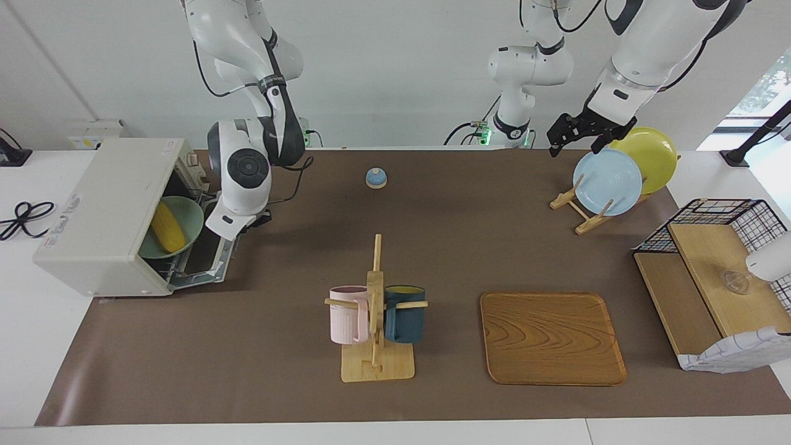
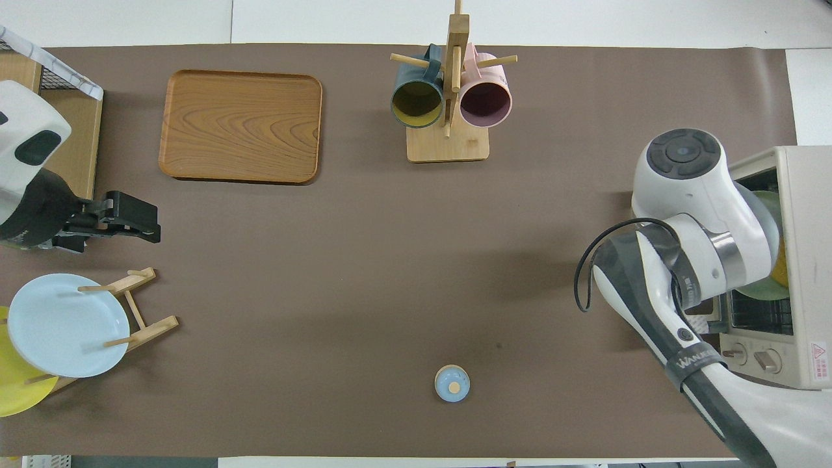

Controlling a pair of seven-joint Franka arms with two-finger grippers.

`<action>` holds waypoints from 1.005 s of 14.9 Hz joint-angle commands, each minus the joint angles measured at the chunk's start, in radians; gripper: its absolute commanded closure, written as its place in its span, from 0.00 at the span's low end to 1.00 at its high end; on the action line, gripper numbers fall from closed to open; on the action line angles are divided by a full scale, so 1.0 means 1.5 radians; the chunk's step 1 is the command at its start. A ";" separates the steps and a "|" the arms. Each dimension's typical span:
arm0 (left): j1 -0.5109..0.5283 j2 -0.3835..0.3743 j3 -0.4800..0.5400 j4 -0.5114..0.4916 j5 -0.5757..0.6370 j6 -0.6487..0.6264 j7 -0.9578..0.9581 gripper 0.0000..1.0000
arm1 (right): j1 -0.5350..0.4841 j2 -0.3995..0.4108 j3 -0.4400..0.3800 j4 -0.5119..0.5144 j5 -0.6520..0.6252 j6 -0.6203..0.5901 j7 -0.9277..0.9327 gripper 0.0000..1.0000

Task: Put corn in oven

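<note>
Oven at right arm's end of desk, door part raised. Green plate w/ corn on it sits inside. Right hand clenched at door edge. Left hand released, waiting over plate rack.

We're looking at a robotics lab dressed up as a kitchen: two white robot arms bolted at the edge of a table under a plain brown mat, bare white walls, cables trailing. The props tell it, a toaster oven, a mug rack, plates on a stand, a wooden tray, a wire basket, all neatly spaced apart.
</note>
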 commanded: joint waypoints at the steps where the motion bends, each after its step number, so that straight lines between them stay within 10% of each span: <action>1: 0.009 -0.004 -0.006 0.003 0.006 -0.012 0.002 0.00 | -0.060 -0.012 -0.016 0.008 -0.047 -0.003 -0.066 1.00; 15: 0.009 -0.004 -0.006 0.003 0.006 -0.012 0.002 0.00 | -0.136 -0.086 -0.017 0.063 -0.007 -0.121 -0.183 1.00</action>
